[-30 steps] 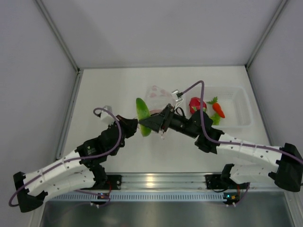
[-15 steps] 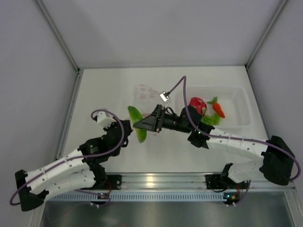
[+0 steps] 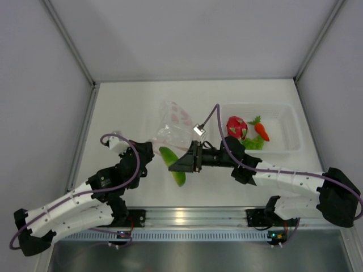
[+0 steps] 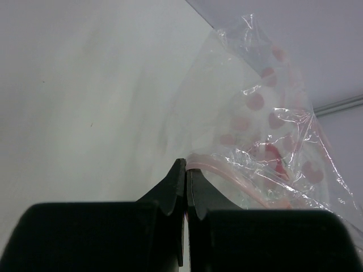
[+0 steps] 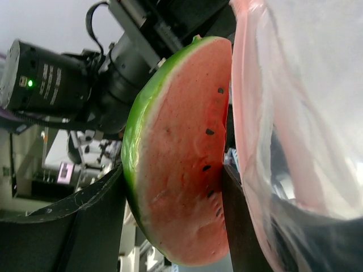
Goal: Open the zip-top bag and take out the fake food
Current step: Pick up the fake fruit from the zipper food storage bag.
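Near the middle of the table (image 3: 125, 102), just ahead of the arm bases, the right gripper (image 3: 173, 165) is clamped on the melon slice (image 3: 180, 177), one finger on the rind and one on the red side opposite as the right wrist view shows, green rind toward the left arm. Just left of it, the left gripper (image 4: 186, 175) has its fingers pressed together on the pinkish zip strip (image 4: 218, 170), holding that edge of the zip-top bag (image 3: 173, 120) up while the crinkly film trails away toward the far side. The slice looks clear of the bag's mouth, the film lying just beside it, so the step in hand appears to be the removal of this piece. Through the film only printed pink spots show; whether anything is left inside I cannot tell. Farther off to the right, the clear tub (image 3: 292, 127) holds the dragon fruit (image 3: 236, 127), the orange piece (image 3: 261, 132) and the green leafy pieces (image 3: 253, 144). The next move probably calls for carrying the slice right and far over the tub's near wall and spreading the fingers there, with the left arm keeping the bag out of the way.
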`<state>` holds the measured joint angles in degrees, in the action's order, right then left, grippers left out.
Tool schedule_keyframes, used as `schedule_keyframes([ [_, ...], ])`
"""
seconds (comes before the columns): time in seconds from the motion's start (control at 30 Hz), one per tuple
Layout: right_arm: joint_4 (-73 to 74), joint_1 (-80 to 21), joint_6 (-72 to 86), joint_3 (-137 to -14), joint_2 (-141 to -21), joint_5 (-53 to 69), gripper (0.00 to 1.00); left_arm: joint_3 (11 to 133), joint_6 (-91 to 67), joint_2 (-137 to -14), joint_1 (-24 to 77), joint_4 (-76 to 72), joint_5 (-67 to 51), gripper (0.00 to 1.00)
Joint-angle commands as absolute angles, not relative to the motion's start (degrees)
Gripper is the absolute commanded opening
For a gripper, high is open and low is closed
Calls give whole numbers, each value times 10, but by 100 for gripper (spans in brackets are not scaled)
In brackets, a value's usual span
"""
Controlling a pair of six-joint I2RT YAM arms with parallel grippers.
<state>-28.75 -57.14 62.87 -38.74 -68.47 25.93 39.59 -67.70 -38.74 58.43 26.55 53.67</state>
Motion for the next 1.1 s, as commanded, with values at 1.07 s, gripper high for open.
schedule_keyframes([
  [1.07, -404, -658, 592, -497, -826, 451, 17, 369, -480, -367, 578, 68, 507, 0],
])
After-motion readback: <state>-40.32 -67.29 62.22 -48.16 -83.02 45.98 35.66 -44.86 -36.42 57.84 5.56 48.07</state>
